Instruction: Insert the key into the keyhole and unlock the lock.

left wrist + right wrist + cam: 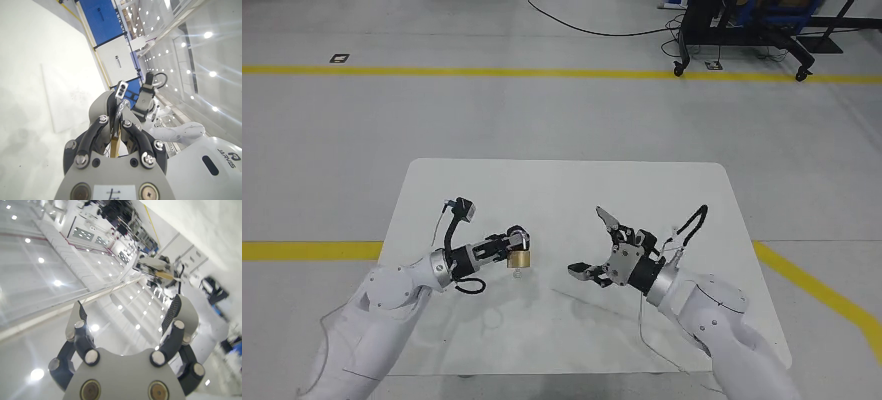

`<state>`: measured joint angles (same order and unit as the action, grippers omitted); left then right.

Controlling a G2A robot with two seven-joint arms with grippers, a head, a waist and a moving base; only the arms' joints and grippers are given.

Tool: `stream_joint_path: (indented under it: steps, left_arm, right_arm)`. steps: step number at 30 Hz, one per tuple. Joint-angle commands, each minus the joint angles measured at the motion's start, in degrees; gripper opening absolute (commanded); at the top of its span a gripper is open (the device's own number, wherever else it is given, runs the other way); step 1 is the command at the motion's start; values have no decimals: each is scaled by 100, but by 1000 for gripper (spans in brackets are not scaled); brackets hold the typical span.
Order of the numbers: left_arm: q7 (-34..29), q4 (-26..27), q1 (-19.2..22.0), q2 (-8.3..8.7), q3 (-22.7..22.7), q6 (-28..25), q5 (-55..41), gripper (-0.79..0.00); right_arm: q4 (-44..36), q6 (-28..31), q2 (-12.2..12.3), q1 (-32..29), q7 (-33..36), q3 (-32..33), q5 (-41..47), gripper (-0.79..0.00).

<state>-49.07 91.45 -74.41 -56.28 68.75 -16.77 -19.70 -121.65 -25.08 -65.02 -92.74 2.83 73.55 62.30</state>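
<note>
Both arms reach in over the white table point(572, 190) from its near edge, forearms angled toward each other. The left gripper point(517, 243) is clamped on a brass padlock point(520, 260) - raised above the table, left of its middle. The right gripper point(591, 243) faces it from the right of the table's middle, fingers spread wide.

Gold lock point(519, 260), white table point(562, 185) (yellow floor stripes point(542, 72))

Top looks down; wrist views (close) share lock point(115, 145)

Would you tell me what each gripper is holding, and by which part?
The left gripper clamps the padlock, apparently by its silver shackle end; the right gripper is open and holds nothing.
</note>
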Motion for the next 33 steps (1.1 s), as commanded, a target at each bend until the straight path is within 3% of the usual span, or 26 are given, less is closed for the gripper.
stream_joint_path:
  steps: [1,5,8,17,18,19,23,25,26,30,33]
  left_arm:
    - [-81,-26,208,-37,-228,338,150,-785]
    - [-273,-158,805,-169,-832,898,442,-785]
    - [-404,-356,1372,-350,-1509,1210,716,-785]
    - [-348,-1377,2630,-1062,-3393,1461,1564,-785]
    - [-262,-1489,2735,-1137,-3523,1455,1681,-600]
    - [-171,-1613,2796,-1203,-3621,1430,1735,-483]
    - [-147,-2053,2961,-1375,-3849,1436,1854,-425]
    - [-161,-2201,2999,-1413,-3881,1383,1926,-203]
    - [-152,-2267,2998,-1420,-3866,1357,1926,0]
    - [21,-2371,2900,-1355,-3528,1106,1676,0]
    - [252,-2244,2744,-1210,-3083,777,1595,0]
  right_arm:
    - [-390,450,68,-377,-78,419,-1299,0]
    - [-1023,1147,199,-1247,-714,1042,-4285,0]
    - [-1141,1100,224,-1759,-1459,1076,-6024,0]
    - [-1168,1041,204,-1898,-1740,1065,-6295,0]
    - [-1168,1041,204,-1898,-1740,1065,-6295,0]
    - [-1168,1041,204,-1898,-1740,1065,-6295,0]
    - [-1168,1041,204,-1898,-1740,1065,-6295,0]
    - [-1168,1041,204,-1898,-1740,1065,-6295,0]
    - [-1168,1041,204,-1898,-1740,1065,-6295,0]
    - [-1168,1041,204,-1898,-1740,1065,-6295,0]
    - [-1168,1041,204,-1898,-1740,1065,-6295,0]
